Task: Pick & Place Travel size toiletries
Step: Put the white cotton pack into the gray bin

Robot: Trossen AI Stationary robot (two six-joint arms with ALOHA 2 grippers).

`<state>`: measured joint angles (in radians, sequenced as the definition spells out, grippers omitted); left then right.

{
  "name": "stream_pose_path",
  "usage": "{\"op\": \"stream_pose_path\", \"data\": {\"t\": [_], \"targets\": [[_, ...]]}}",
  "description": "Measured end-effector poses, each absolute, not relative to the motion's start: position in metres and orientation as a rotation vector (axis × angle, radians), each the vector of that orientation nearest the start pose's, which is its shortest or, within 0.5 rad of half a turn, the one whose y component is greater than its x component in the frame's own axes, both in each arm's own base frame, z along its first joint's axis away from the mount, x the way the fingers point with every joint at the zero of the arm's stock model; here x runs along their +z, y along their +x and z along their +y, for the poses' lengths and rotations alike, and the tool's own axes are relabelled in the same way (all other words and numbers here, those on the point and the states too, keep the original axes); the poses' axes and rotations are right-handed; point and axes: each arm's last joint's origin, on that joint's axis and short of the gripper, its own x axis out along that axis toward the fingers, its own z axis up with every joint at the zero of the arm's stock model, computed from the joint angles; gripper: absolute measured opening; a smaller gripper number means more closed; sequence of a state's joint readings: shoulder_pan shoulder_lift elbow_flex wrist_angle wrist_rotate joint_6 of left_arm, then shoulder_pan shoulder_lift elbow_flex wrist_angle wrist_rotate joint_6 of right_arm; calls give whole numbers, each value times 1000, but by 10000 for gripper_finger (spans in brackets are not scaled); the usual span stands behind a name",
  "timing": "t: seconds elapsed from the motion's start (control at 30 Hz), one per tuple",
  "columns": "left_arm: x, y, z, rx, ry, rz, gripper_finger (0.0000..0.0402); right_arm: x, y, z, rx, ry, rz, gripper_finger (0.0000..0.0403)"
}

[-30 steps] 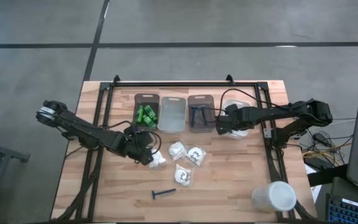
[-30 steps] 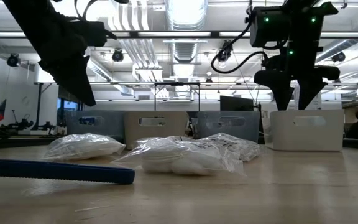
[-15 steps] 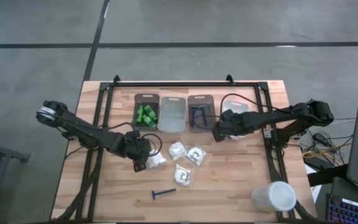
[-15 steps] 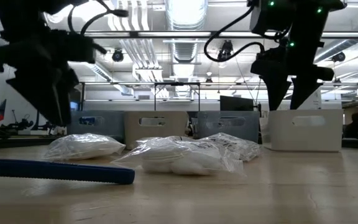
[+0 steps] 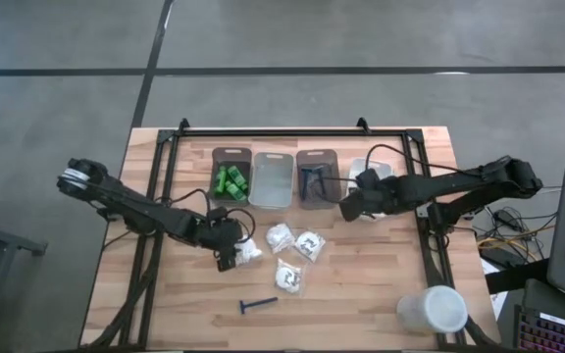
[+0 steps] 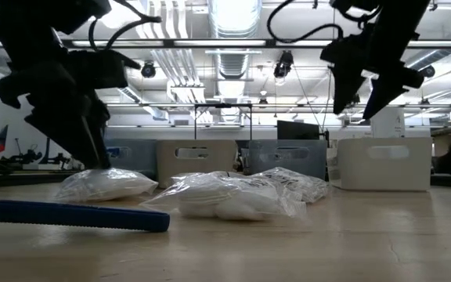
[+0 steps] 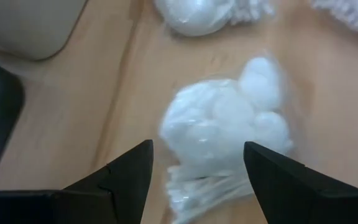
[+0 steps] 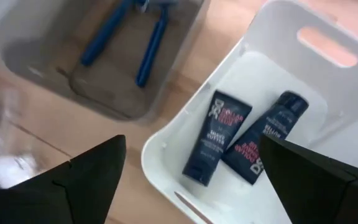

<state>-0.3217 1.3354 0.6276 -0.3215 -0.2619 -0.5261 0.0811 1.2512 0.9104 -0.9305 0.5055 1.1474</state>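
Nearest the front table edge, a blue razor point(image 5: 258, 306) lies flat on the wood, apart from the rest; in the low view point(image 6: 73, 215) its left end is cut off by the frame. A large white cup point(image 5: 433, 310) stands near the front right corner.

Mid-table lie four white clear-wrapped packets. The left gripper point(image 5: 230, 257) is low over the leftmost packet point(image 5: 247, 253). The left wrist view shows its fingers point(image 7: 126, 180) spread apart, one to each side of that packet point(image 7: 229, 134), with nothing clamped. Whether the tips touch the wrap cannot be told. In the low view the gripper body hides the back of this packet point(image 6: 106, 184). The other three packets point(image 5: 297, 257) sit in a loose cluster just to the right; the low view merges them into one mound point(image 6: 237, 196), and their contents are too small to read.

Along the far side is a row of four bins. The leftmost grey bin point(image 5: 231, 155) holds bright green mini bottles point(image 5: 231, 180); their count cannot be made out. The clear bin point(image 5: 273, 159) is next. The third, grey bin point(image 5: 317, 156) holds two razors point(image 8: 135, 37), whose heads are cut off in the right wrist view. The right gripper point(image 5: 348, 204) hangs above the near corner of the white bin point(image 8: 166, 143), fingers wide and empty. The arm covers much of that bin from above. Inside lie two black tubes point(image 8: 244, 137), side by side; their print is not fully legible.
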Motion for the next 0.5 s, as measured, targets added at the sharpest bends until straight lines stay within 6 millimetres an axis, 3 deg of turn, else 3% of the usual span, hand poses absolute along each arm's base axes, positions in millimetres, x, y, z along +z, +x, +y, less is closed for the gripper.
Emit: {"op": "stream_pose_path", "data": {"t": [0.27, 0.5], "targets": [[153, 221, -51, 227, -240, 982, 255, 257, 204, 1, -977, 634, 734, 363], [149, 223, -49, 147, -320, 963, 249, 256, 206, 1, -978, 634, 733, 348]]}}
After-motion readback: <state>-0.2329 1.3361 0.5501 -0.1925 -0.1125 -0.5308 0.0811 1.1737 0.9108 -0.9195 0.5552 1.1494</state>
